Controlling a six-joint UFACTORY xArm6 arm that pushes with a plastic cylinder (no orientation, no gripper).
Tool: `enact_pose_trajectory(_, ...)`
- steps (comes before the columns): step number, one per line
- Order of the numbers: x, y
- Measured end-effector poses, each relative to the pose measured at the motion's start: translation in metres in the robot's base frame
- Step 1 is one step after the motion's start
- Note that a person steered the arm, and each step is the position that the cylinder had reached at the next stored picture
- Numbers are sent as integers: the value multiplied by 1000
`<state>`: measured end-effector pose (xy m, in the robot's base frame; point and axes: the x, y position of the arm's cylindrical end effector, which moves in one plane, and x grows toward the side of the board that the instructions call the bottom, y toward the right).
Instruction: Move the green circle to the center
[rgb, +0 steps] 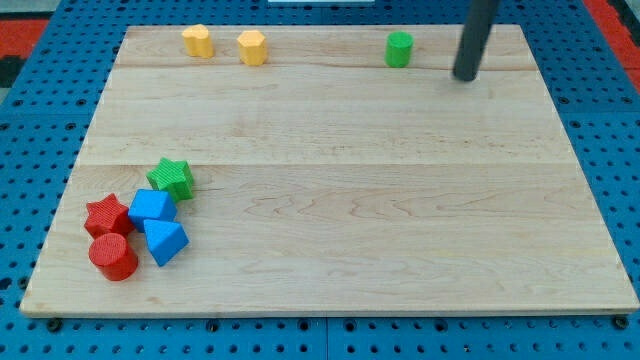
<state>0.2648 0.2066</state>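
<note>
- Dark rod stands nearly upright; my tip (465, 76) moves near the table's (350, 220) top edge, right of the green circle (399, 49).
- No gripper shows, so nothing is grasped.

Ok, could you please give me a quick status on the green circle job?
My tip at view's top right, just right of green circle, not touching. Circle near board's top edge, far from center. Path to center clear.
</note>
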Motion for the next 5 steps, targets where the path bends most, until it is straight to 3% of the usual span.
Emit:
enact_pose_trajectory(1,-43,-48)
enact_pose_trajectory(2,-36,-115)
enact_pose_trajectory(3,51,-189)
enact_pose_trajectory(4,59,-210)
enact_pose_trajectory(5,32,-219)
